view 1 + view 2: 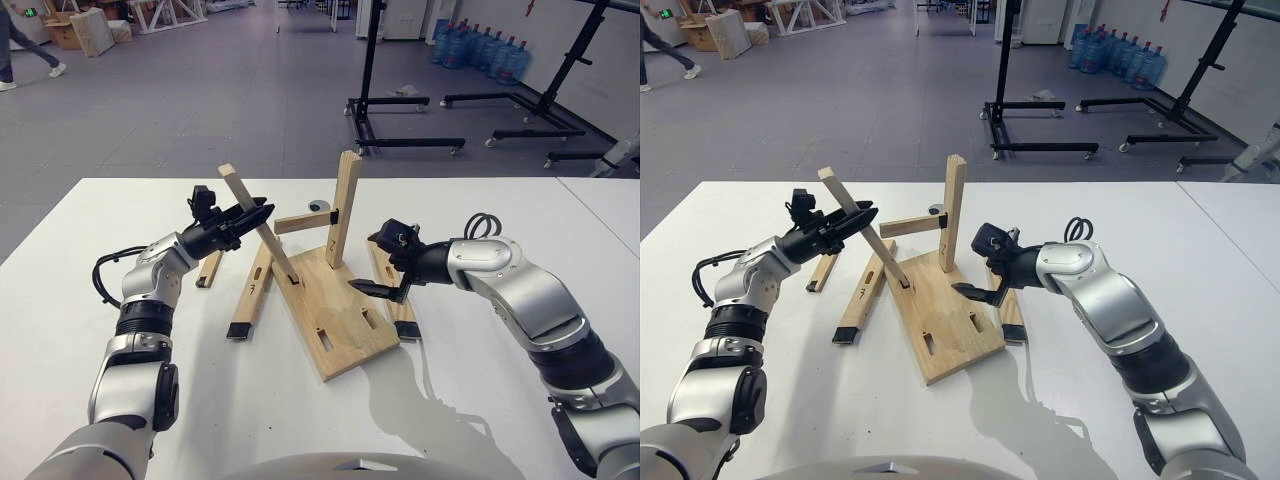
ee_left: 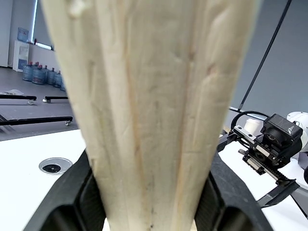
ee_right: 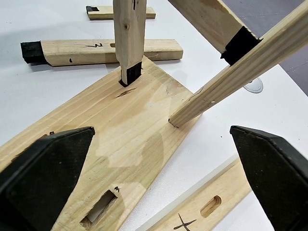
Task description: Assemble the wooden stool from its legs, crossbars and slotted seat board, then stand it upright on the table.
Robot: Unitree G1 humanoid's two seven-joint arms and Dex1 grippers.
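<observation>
The slotted seat board lies flat mid-table. Two legs stand in its slots. One leg leans to the left, and my left gripper is shut on its upper part; in the left wrist view that leg runs between the fingers. The other leg stands nearly upright with a crossbar jutting from it. My right gripper hovers open just right of the board, its fingers spread over the board's corner. Loose legs lie beside the board.
A short wooden piece lies left of the loose leg. A round grommet sits in the tabletop behind the stool parts. Black wheeled stands are on the floor beyond the far edge. A second table adjoins at right.
</observation>
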